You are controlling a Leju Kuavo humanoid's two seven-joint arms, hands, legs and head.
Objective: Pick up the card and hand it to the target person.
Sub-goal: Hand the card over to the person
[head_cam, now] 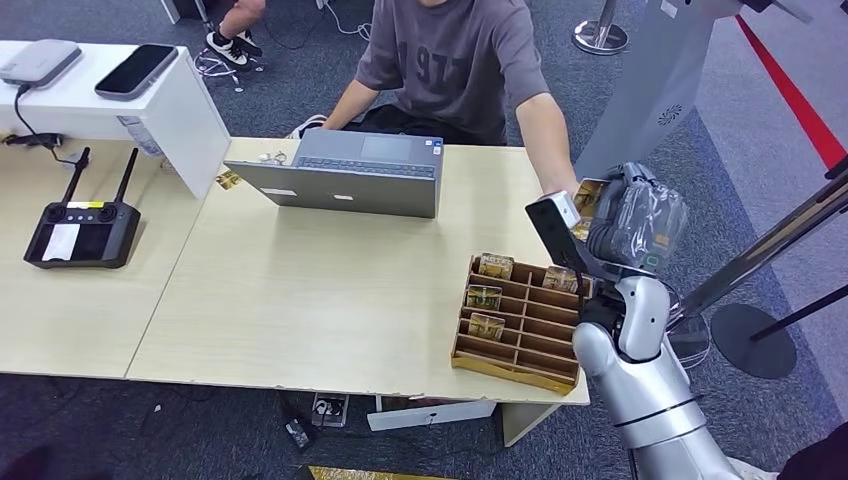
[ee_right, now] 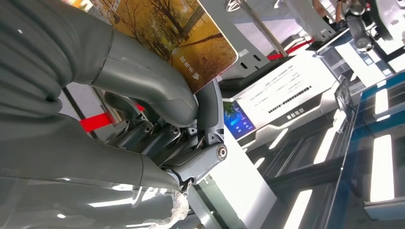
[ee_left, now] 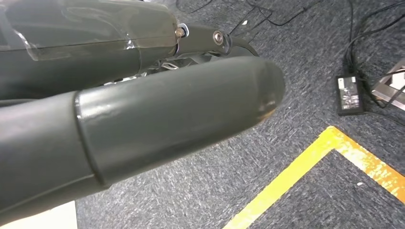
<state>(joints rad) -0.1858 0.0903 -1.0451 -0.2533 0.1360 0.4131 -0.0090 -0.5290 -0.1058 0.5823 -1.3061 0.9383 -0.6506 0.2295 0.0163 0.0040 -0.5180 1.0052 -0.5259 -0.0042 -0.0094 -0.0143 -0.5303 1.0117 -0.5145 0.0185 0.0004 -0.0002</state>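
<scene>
Golden autumn-print card (ee_right: pixel 191 38) is being offered across the table's far right corner.

Raised at the right edge of the wooden table (head_cam: pixel 330 300), the right hand (head_cam: pixel 635 225) is pinching the card between its thick thumb and a dark finger, and the seated person's hand (head_cam: pixel 560 190) is reaching in just beside it. This looks like the handover step; the next move likely calls for holding steady until the person grips the card, then easing the fingers apart. White characters are printed on the card, too small to read. The person's grey shirt is showing "197", partly cut off. More cards are sitting in the wooden slotted organizer (head_cam: pixel 520 325). Hanging over the carpet, the left hand (ee_left: pixel 143 109) is holding nothing visible; its finger spread cannot be told.
</scene>
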